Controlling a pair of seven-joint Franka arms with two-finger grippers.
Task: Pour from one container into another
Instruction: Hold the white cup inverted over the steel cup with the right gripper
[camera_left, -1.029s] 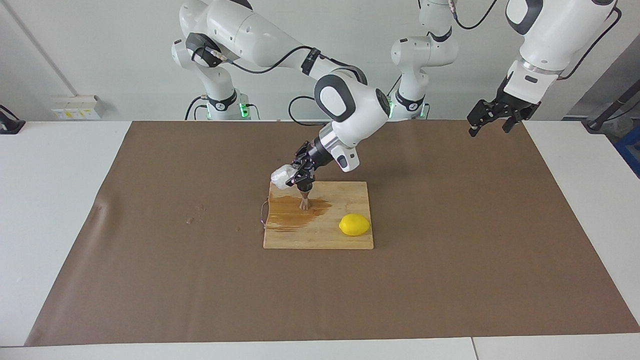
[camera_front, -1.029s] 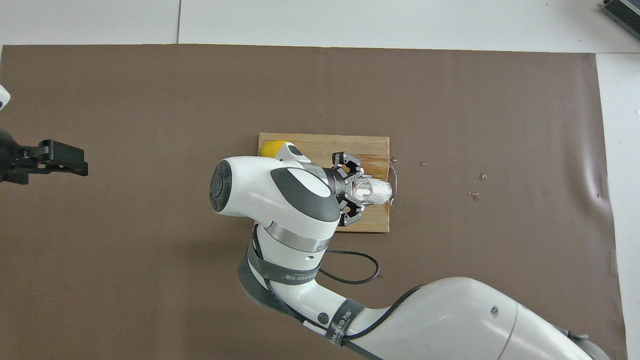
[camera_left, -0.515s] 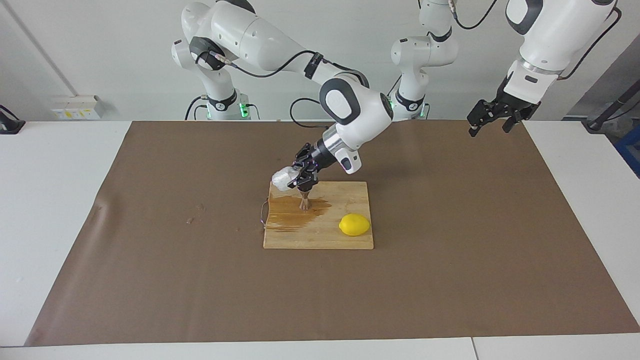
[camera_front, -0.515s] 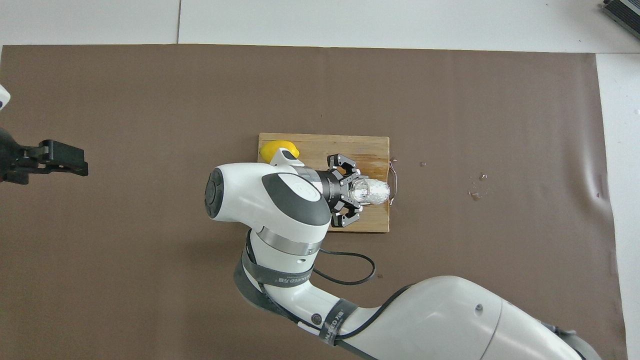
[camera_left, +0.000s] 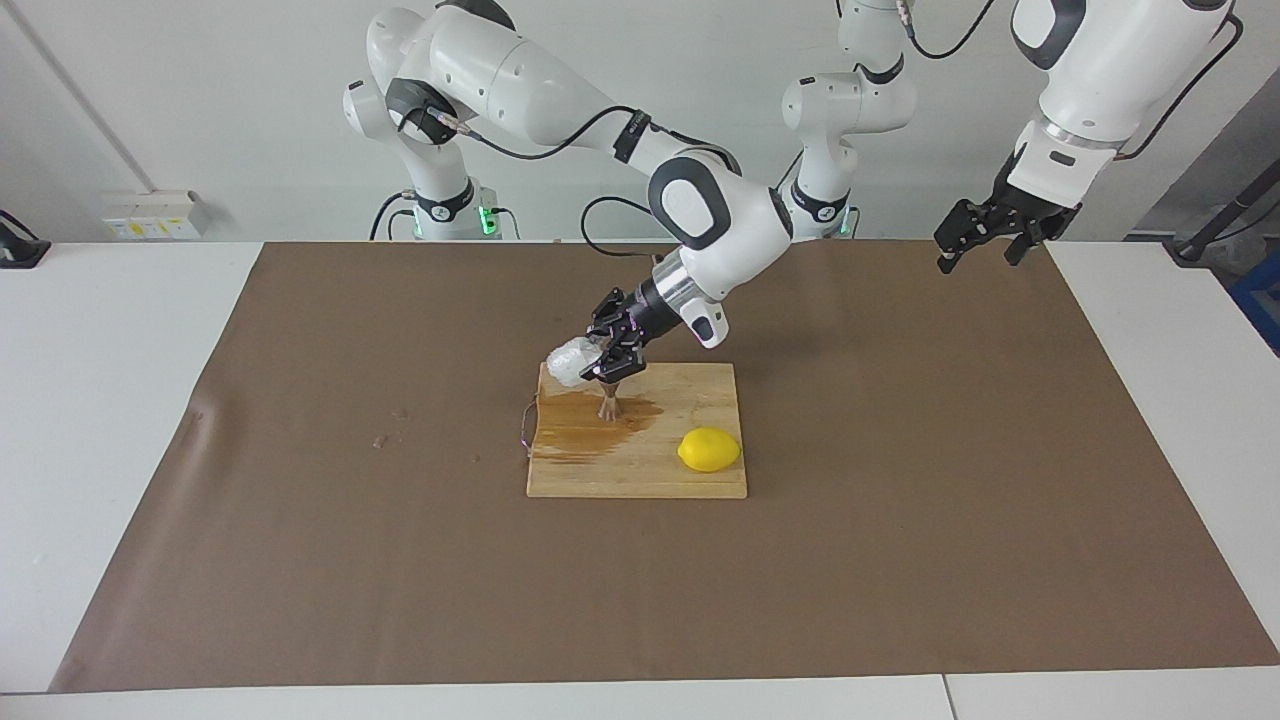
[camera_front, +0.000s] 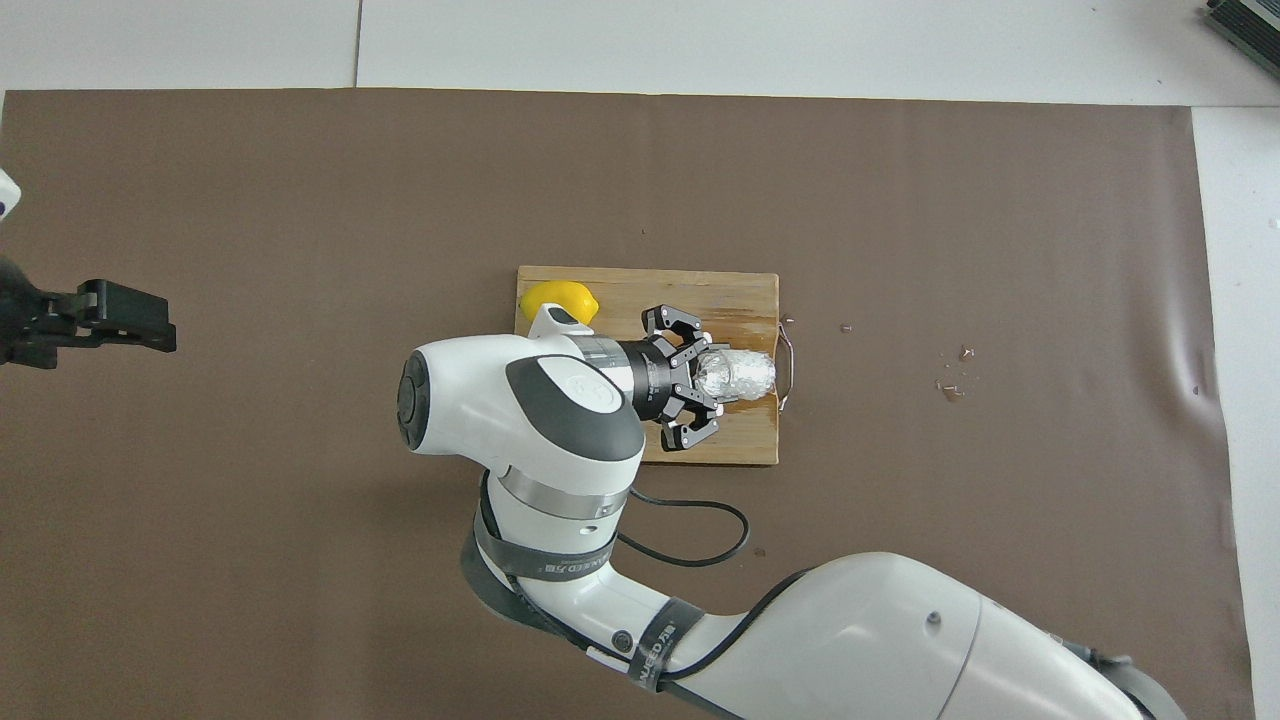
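Right gripper (camera_left: 606, 358) is clamped on the cup (camera_left: 568, 362), tipped on its side over the jigger (camera_left: 609, 399) standing on the board (camera_left: 640, 475). Pour looks mostly done, though a brown puddle (camera_left: 585, 425) spreads around the jigger, so plenty missed. Left gripper (camera_left: 978, 238) hangs open over the mat (camera_left: 900, 500), waiting; righting and setting down the cup is left.

Yellow lemon (camera_left: 709, 450), brown mat (camera_left: 950, 450)

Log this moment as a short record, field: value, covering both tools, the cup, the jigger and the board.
right tool: shut on the cup, over the jigger
cup: tipped on its side, in the air
jigger: upright on the cutting board
cutting board: wet brown patch around the jigger; lemon on it
left tool: open, holds nothing, waiting over the mat's edge
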